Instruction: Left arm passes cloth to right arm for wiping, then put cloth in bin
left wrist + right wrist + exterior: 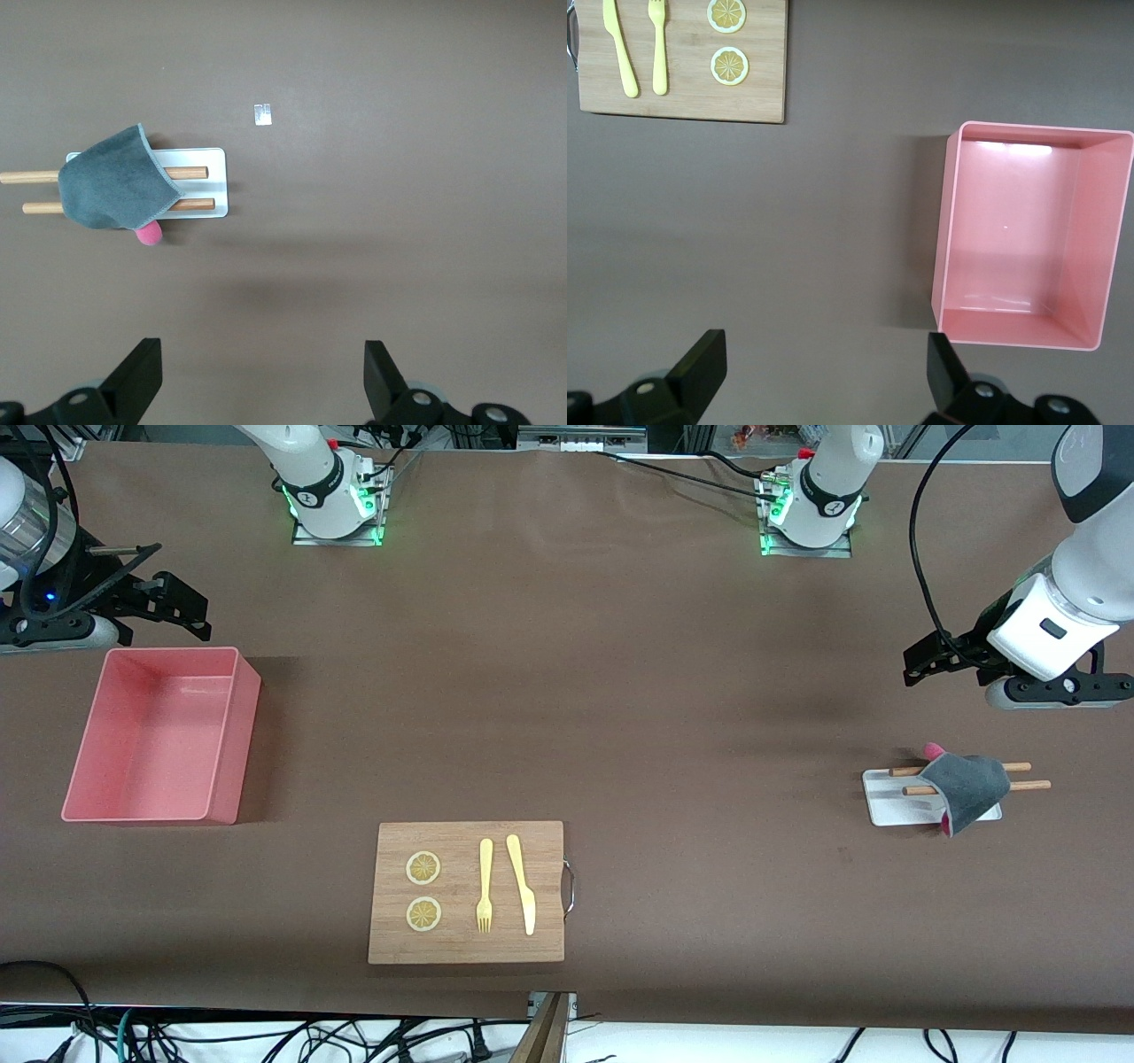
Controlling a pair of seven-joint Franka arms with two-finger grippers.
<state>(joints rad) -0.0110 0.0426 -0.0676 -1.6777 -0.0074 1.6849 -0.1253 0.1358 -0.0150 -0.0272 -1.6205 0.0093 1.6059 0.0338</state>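
The cloth (967, 788), grey face up with pink showing at its edges, is draped over two wooden rods (1028, 776) on a small white tray (890, 804) at the left arm's end of the table. The left wrist view shows the cloth (111, 181) and the tray (217, 181) too. My left gripper (939, 660) is up over bare table beside the tray, open and empty (263, 354). The pink bin (235, 744) stands empty at the right arm's end and also shows in the right wrist view (943, 230). My right gripper (168, 598) is over bare table beside the bin, open and empty (826, 347).
A wooden cutting board (461, 948) with two lemon slices (423, 868), a yellow fork (485, 886) and a yellow knife (523, 886) lies near the table's front edge. A small white tag (262, 114) lies on the table by the tray.
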